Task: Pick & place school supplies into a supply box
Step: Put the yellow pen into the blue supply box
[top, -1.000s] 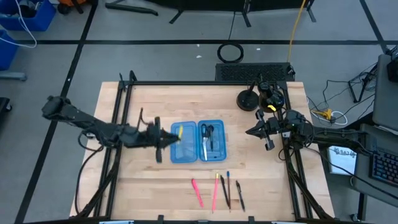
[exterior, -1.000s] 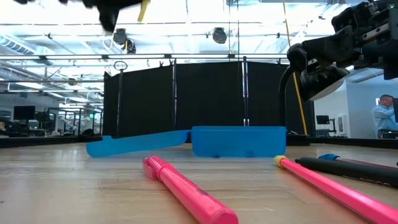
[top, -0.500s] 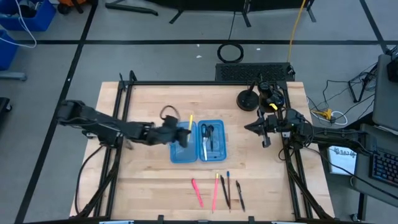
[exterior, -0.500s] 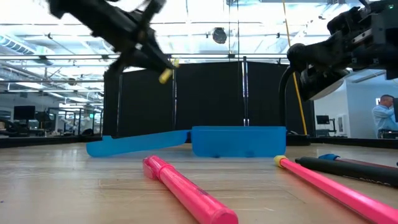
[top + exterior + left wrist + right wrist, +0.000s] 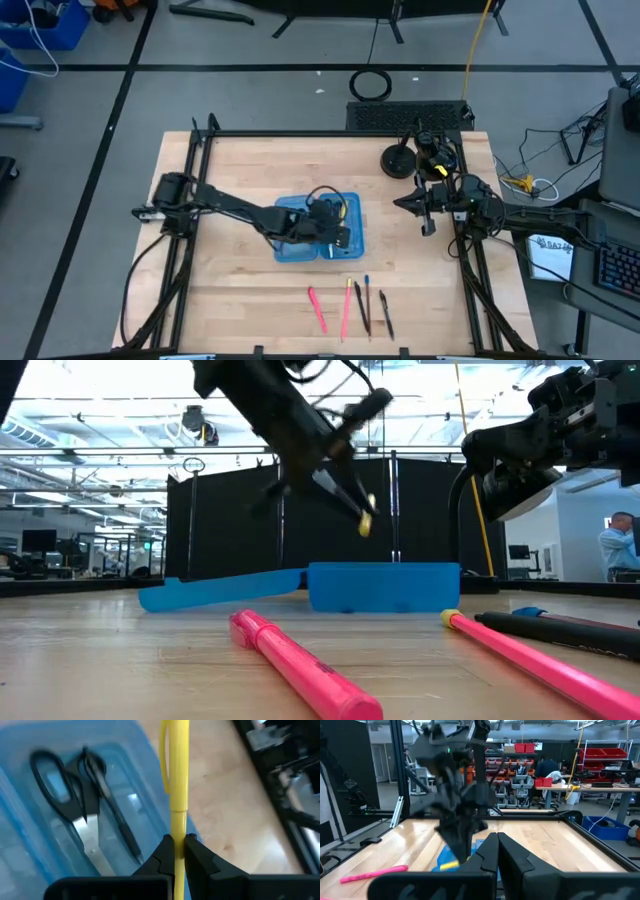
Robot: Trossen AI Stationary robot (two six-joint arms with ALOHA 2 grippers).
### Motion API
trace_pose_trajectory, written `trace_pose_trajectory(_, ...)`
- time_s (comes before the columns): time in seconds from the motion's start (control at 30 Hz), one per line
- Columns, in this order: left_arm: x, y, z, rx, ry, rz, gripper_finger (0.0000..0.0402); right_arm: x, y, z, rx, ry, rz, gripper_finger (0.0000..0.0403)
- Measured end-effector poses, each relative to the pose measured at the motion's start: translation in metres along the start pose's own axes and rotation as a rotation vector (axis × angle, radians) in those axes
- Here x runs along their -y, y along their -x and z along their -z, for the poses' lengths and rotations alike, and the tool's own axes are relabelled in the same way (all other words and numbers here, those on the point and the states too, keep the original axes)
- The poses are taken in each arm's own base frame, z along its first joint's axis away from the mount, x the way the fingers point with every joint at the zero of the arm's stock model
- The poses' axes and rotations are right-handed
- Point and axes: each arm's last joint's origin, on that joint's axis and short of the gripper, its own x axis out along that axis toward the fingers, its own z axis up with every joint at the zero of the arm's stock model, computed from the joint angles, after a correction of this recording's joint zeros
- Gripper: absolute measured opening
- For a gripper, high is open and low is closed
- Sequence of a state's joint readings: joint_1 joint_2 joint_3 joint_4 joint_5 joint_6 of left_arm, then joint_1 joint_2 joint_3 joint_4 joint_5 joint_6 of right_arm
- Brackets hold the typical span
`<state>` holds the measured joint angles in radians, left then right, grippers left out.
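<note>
A pale wooden table [image 5: 250,290] inside a black frame fills the middle of the high view, with grey floor around it. In the left wrist view the left gripper [image 5: 175,851] has its jaws pinched tight on a yellow pen [image 5: 174,785], which runs straight up the centre of the frame. Below the pen lies the translucent light-blue pencil case [image 5: 35,835], and in its tray rest black-handled scissors [image 5: 65,805] and a black pen [image 5: 112,820], upper left of that frame. In the high view this gripper sits at frame centre over the open case [image 5: 290,248], its arm reaching in from the left. In the low view the pen's yellow tip [image 5: 367,520] hangs above the case's blue wall [image 5: 385,588], not touching it. At lower centre of the high view, on bare wood, lie a pink highlighter [image 5: 317,308], a pink pencil [image 5: 346,310], and two dark pens [image 5: 373,310], well apart from the case. The right gripper [image 5: 405,208], jaws pressed together and empty, waits at centre right above the table.
</note>
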<state>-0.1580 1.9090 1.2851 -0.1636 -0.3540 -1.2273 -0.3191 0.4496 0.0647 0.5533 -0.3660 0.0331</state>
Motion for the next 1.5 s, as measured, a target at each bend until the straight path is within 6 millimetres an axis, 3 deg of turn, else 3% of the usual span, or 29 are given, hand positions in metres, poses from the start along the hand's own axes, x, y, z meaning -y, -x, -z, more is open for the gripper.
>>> trace_pose_trajectory(0.27, -0.018, -0.027, 0.004, -0.101, 0.099, -0.126, 0.0020, 0.000, 0.000, 0.000, 0.000, 0.000, -0.002, 0.0000)
trace_pose_trajectory(0.73, -0.032, -0.032, -0.014, -0.146, 0.120, -0.188, 0.0032, 0.000, 0.000, 0.000, -0.004, -0.010, -0.005, 0.0000)
trace_pose_trajectory(1.5, -0.027, -0.031, -0.010, -0.173, 0.085, -0.140, 0.0065, 0.000, 0.000, 0.000, -0.004, -0.056, -0.006, 0.0000)
